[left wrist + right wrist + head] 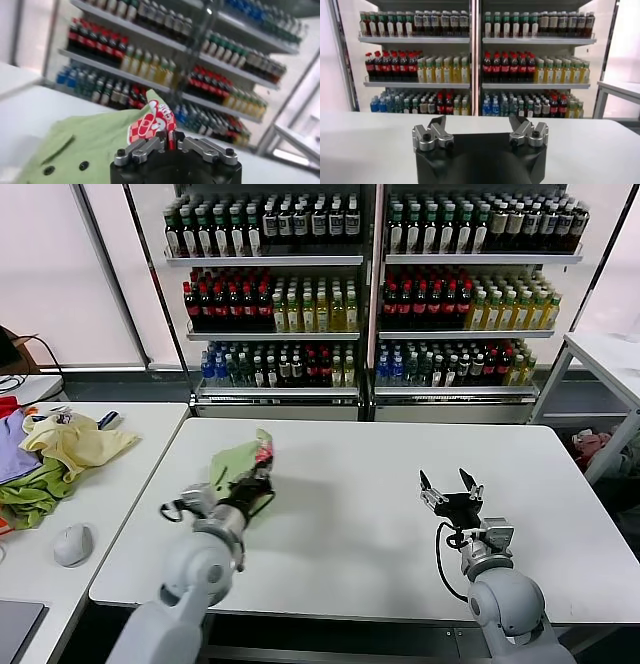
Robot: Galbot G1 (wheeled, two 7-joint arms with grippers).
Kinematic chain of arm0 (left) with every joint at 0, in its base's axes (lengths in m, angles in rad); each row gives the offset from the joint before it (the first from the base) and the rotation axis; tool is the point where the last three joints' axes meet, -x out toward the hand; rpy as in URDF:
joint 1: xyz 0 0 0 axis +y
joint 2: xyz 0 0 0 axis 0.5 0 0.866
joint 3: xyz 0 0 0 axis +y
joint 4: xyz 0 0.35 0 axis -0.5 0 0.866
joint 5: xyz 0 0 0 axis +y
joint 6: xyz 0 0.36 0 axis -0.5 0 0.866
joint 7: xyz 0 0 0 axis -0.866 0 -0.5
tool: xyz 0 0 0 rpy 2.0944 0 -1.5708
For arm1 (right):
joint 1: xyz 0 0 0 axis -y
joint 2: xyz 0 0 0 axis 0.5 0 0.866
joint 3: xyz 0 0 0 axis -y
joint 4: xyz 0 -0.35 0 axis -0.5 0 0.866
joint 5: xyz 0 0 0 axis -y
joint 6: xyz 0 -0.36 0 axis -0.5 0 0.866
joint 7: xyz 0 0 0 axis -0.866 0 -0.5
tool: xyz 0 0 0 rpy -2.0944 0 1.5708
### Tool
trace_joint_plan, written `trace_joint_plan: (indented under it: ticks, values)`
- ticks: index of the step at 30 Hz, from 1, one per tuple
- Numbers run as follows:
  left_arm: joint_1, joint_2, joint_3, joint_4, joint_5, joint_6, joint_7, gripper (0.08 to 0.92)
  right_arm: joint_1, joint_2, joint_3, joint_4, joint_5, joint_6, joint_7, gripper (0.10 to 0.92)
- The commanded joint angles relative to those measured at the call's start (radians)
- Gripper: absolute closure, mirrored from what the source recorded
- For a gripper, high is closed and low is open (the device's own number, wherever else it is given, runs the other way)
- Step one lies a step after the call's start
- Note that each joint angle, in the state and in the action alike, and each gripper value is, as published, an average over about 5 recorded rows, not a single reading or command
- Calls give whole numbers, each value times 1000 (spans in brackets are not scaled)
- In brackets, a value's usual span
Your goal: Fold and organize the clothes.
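Left gripper is clamped tight on the shirt, holding it bunched up above the surface, left of centre. Right gripper is raised over the right side, jaws spread wide, holding nothing.

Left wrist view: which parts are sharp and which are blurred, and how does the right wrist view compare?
Left wrist view: the left gripper and the shirt's red-and-white graphic it pinches are sharp; the bottle shelves behind look soft and tilted. Right wrist view: the open right gripper and the shelves are both fairly clear and level. Head view: even light.
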Motion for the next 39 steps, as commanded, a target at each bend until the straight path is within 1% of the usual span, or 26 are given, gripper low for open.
trace_joint_plan:
  ticks: [1, 8, 12, 15, 17, 20, 23, 25, 29, 32, 35, 39]
  values:
    - [-204, -235, 329, 320, 252, -13, 7, 827, -13, 1, 7, 36, -2, -2, 1, 203]
    - [-284, -315, 423, 464, 349, -50, 51, 812, -22, 2, 21, 55, -6, -4, 1, 203]
    - [-306, -357, 443, 526, 372, -68, 82, 776, -24, -5, 33, 60, -3, -5, 0, 203]
    - [-315, -377, 446, 552, 396, -106, 107, 716, -24, -10, 39, 63, -1, -6, 1, 203]
    - [-316, -379, 438, 555, 411, -145, 122, 659, -23, -13, 41, 64, 0, -7, 1, 203]
    - [-301, -369, 405, 513, 409, -183, 133, 572, -21, -16, 38, 60, 1, -8, 2, 203]
    - [-262, -331, 350, 414, 393, -195, 126, 486, -9, -17, 20, 47, 2, -9, 7, 203]
    - [-221, -282, 304, 328, 391, -198, 117, 425, 8, -16, -7, 30, 4, -14, 18, 203]
    - [-118, -146, 178, 151, 388, -201, 92, 313, 69, 11, -105, -25, 9, -42, 59, 203]
    - [-23, -52, 88, 43, 383, -210, 74, 231, 130, 52, -191, -92, 5, -69, 91, 203]
    - [83, 16, 2, -44, 386, -223, 59, 187, 179, 95, -252, -168, -15, -89, 120, 203]
    - [196, 50, -107, -128, 400, -241, 46, 178, 224, 143, -301, -254, -54, -101, 151, 203]
